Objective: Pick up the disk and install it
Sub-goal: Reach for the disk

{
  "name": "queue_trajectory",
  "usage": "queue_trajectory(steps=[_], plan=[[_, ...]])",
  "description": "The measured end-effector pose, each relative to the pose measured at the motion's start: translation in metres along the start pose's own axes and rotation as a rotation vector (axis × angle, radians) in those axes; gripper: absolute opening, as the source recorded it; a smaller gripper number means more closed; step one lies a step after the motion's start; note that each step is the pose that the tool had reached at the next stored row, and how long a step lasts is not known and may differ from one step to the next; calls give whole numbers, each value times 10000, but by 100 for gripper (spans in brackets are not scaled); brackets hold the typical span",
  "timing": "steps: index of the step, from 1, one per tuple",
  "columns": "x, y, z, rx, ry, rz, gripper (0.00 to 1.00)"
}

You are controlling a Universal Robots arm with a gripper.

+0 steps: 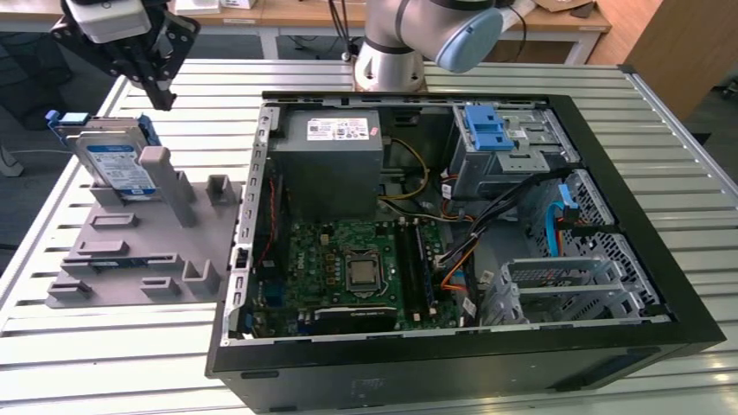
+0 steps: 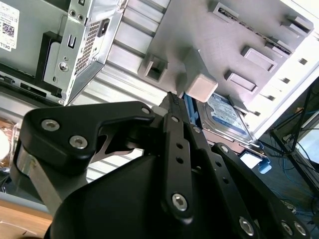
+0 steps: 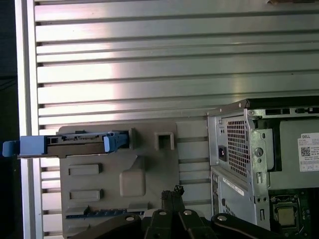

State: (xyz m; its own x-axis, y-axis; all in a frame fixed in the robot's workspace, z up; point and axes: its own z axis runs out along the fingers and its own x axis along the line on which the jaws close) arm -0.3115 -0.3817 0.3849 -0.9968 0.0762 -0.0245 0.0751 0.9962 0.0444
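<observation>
- Disk (image 1: 116,164): stands on edge in the grey holder (image 1: 150,251) at the exterior view's left, on the slatted table (image 1: 116,363) and outside the computer case (image 1: 461,372). Its label face shows, with the blue carrier frame around it.
- Gripper (image 1: 162,93): hangs above the holder, apart from the disk. Its fingers are drawn together to a narrow point with nothing between them.
- Governing relation: the disk lies below the fingertips and slightly toward the exterior view's left.
- First wrist view: the disk (image 3: 75,144) appears edge-on as a long thin bar. The gripper (image 3: 172,191) sits off to one side of it, over the holder (image 3: 149,169) and not over the disk. The fingers' line of travel seems to run along the bar's length, not across its thickness, but the gripper is cropped, so this is tentative.
- Second wrist view: the disk (image 2: 224,114) shows just past the gripper (image 2: 172,99), partly behind a holder post.
- Case interior, toward the exterior view's right: the grey power supply (image 1: 334,164), then a drive cage with a blue latch (image 1: 490,130).
</observation>
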Motion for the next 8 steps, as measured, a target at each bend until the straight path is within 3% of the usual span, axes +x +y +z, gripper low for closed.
queue_trajectory(steps=[8], plan=[[32,-2,-1,0,0,0,11]])
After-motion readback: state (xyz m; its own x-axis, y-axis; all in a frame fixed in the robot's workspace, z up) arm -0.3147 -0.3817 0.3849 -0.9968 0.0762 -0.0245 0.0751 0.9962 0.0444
